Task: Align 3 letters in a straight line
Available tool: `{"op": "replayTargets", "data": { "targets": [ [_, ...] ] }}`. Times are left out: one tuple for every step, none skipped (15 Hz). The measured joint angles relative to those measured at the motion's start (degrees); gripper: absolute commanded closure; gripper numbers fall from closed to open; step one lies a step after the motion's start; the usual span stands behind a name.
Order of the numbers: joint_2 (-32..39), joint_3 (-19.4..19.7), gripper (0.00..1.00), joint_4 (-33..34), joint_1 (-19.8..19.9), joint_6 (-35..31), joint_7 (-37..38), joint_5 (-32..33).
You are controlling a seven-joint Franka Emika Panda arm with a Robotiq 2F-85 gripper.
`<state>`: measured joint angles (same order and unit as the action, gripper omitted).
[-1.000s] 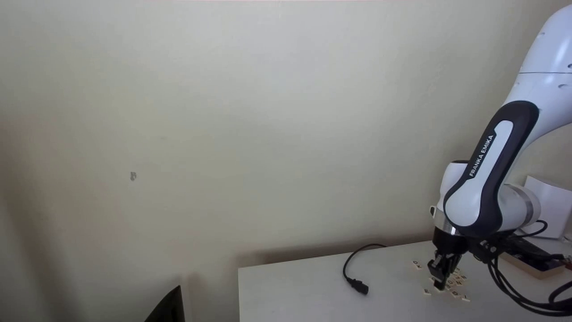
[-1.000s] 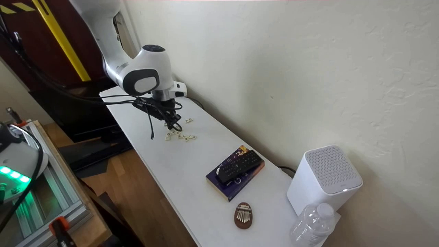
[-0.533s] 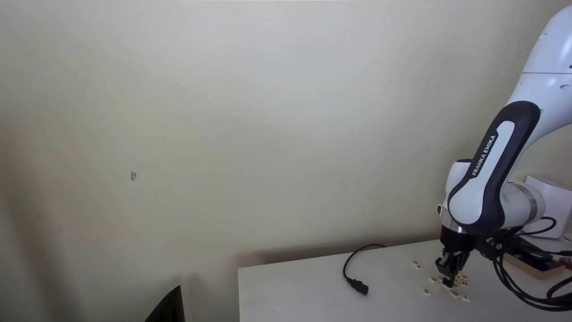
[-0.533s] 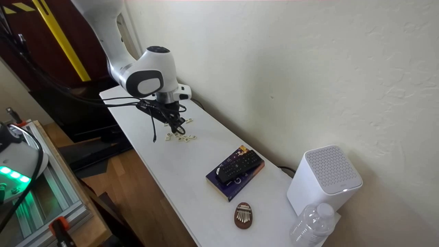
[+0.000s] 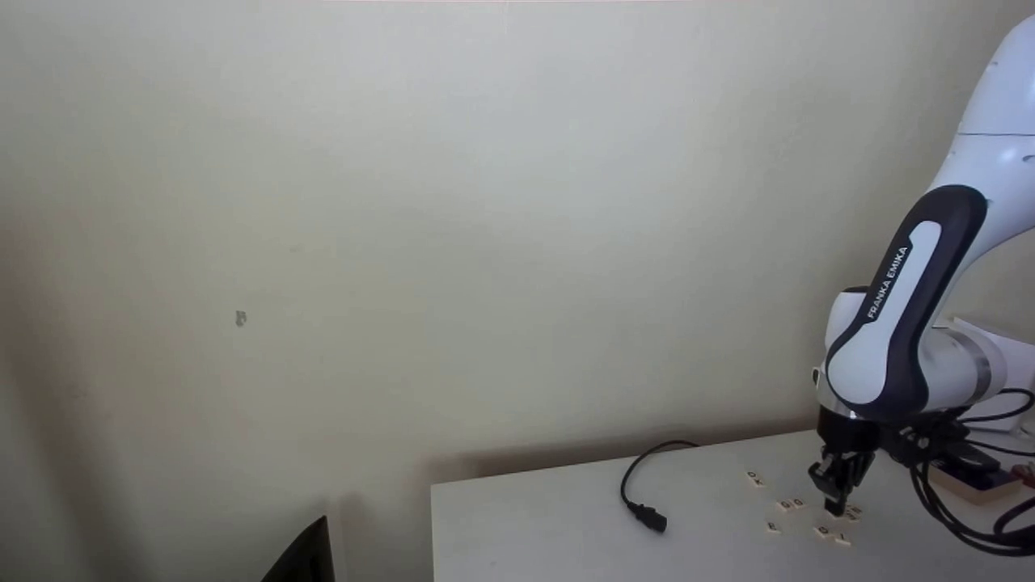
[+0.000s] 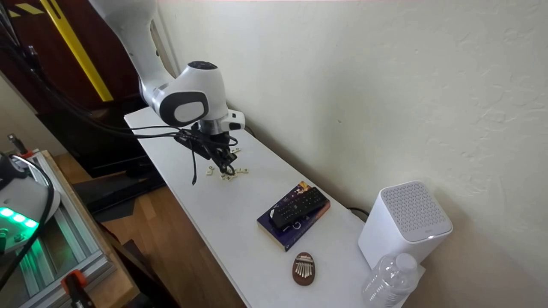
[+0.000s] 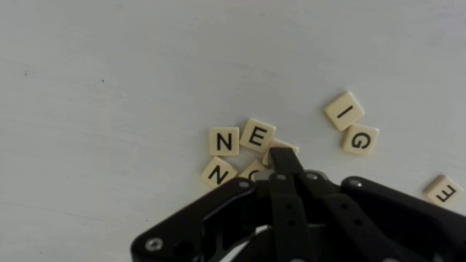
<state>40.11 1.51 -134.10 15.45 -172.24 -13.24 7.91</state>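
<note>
Wrist view: my hand [image 7: 287, 159] is closed tight, nothing gripped that I can see; its tip hides part of a letter tile [image 7: 282, 144], can't tell if it's pressing down. Vs. a sec ago I've swept toward the book [image 6: 298, 228], and the letters [image 5: 855, 510] by my tip slid that way too. Closest to the book now: N [image 7: 224, 141] and a 2nd N [image 7: 219, 173]; then E [image 7: 257, 135] and a half-hidden curved letter [image 7: 253, 170], a bit farther. The G [image 7: 360, 140] and the I [image 7: 344, 111] lie farther from the book again, a lone E [image 7: 444, 190] farther still; those 3 haven't moved. For the task I'd call this pushing, not picking: N, E and the hidden tile are prob. nearest to a row, but it's bent and E's turned, so not straight yet. Which 3 are wanted, can't tell. Risk: next nudge may also shift the 2nd N and the curved letter. Edges/room: bare table [image 6: 239, 214] runs from these letters to the book, plenty of space. Table's long open edge passes the book w/ a gap, prob. OK if I don't push sideways. Farthest from the book, past the letters, lies a black plug [image 5: 649, 518], then the table's end.
</note>
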Motion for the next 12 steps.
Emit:
{"op": "replayTargets", "data": {
  "targets": [
    [0.0,-0.3,1.00,0.0,0.3,0.0,0.0,0.0],
    [0.0,-1.3,1.00,0.0,1.2,0.0,-0.3,0.0],
    [-0.2,-2.7,1.00,-0.1,2.5,0.0,-0.7,0.0],
    [-0.5,-4.1,1.00,-0.4,3.6,-0.2,-1.1,0.0],
    [-1.1,-5.5,1.00,-0.9,4.7,-0.6,-1.6,0.0],
    [-2.0,-6.5,1.00,-1.6,5.6,-1.2,-1.8,0.0],
    [-3.2,-7.3,1.00,-2.6,6.2,-1.9,-2.1,0.0],
    [-4.4,-7.9,1.00,-3.6,6.6,-2.6,-2.3,0.0],
    [-5.7,-8.4,1.00,-4.9,7.0,-3.3,-2.5,0.0],
    [-7.1,-8.8,1.00,-6.2,7.3,-3.6,-2.8,0.0],
    [-8.3,-9.2,1.00,-7.3,7.4,-3.6,-3.2,0.0],
    [-9.2,-9.5,1.00,-8.1,7.3,-3.5,-3.6,0.0]
  ]
}}
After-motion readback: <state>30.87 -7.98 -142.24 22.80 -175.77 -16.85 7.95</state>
